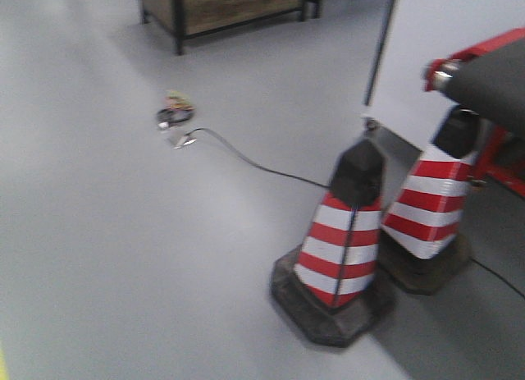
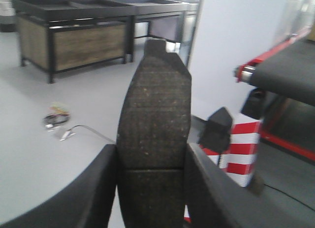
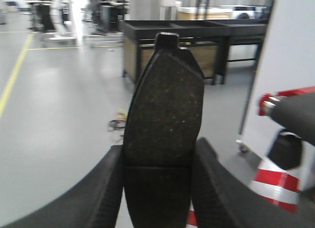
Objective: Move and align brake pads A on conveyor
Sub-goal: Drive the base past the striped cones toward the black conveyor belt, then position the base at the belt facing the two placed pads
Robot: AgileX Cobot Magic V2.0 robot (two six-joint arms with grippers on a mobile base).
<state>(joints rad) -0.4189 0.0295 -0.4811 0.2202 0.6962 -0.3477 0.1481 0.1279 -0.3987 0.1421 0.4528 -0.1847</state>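
Between each end effector's fingers, left (image 2: 152, 188) and right (image 3: 160, 188), one brake pad is clamped

Red-and-white striped cones (image 1: 340, 253), speckled dark grey brake pads (image 2: 153, 139), grey floor (image 1: 123, 257)

Open grey floor (image 1: 123, 249) lies unobstructed to the left. Two red-and-white striped cones (image 1: 340, 240) stand side by side just before the conveyor (image 1: 492, 76), closing off the approach beneath its red-framed end. A black cable (image 1: 246, 160) trails across the floor to the nearer cone. A wooden-panelled bench (image 1: 221, 6) bounds the far side.
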